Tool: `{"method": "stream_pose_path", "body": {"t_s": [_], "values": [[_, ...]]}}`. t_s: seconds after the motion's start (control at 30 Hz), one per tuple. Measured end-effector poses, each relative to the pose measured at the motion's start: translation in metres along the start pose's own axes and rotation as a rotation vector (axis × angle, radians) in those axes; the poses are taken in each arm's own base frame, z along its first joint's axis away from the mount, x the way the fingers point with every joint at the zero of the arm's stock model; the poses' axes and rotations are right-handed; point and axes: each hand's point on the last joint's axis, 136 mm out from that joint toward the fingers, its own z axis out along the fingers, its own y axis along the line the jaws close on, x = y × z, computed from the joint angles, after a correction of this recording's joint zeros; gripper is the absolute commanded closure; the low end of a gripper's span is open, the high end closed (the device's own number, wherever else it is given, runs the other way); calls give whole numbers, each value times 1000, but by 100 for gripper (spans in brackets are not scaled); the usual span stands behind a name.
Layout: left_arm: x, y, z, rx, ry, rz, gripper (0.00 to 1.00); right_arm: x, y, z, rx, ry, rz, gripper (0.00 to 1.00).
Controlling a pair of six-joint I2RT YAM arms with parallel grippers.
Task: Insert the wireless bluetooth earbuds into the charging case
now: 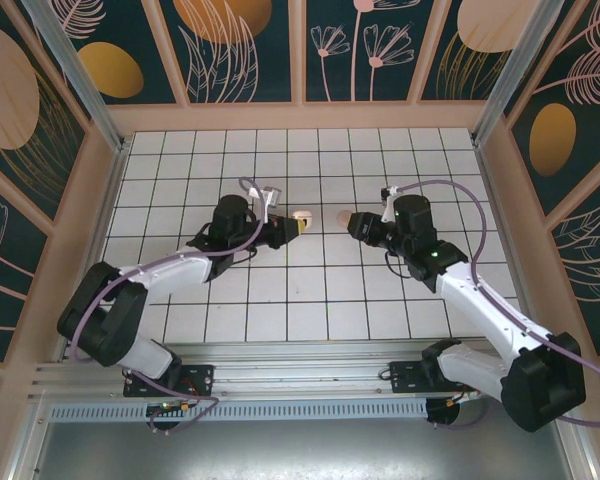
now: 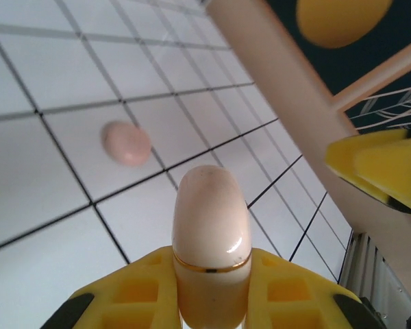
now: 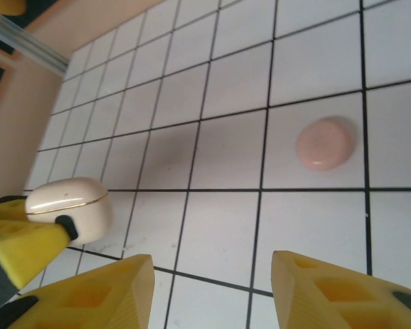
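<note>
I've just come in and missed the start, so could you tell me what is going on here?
The left gripper is shut on a cream rounded case with a gold seam, its lid closed. The salmon-pink charging case lies by itself on the tiled table, between the two grippers. The right gripper hovers open near it, holding nothing.

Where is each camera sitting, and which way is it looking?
Top camera: above and behind the arms, looking down at the tiled table; both arms, left hand and right hand show.
Left wrist camera: on the left arm, looking along its shut hand, which grips a cream capsule, toward the pink case.
Right wrist camera: on the right arm, looking past its open hand at the tiles.
Both wrist views share the pink case and cream capsule.
</note>
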Motion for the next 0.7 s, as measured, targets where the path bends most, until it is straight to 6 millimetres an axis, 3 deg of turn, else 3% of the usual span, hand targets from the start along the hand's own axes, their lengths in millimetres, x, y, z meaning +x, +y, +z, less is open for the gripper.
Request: {"method": "stream_pose_path", "body": {"t_s": [0.3,0.53,0.7], "values": [[6,28,38,-107,137,-171,86,18,-16,16,55,79,50,52],[35,38,70,-151,263,-215,84,28,-23,24,81,119,59,52],[24,43,82,-189,270,-204,83,31,-27,30,92,139,63,52]]}}
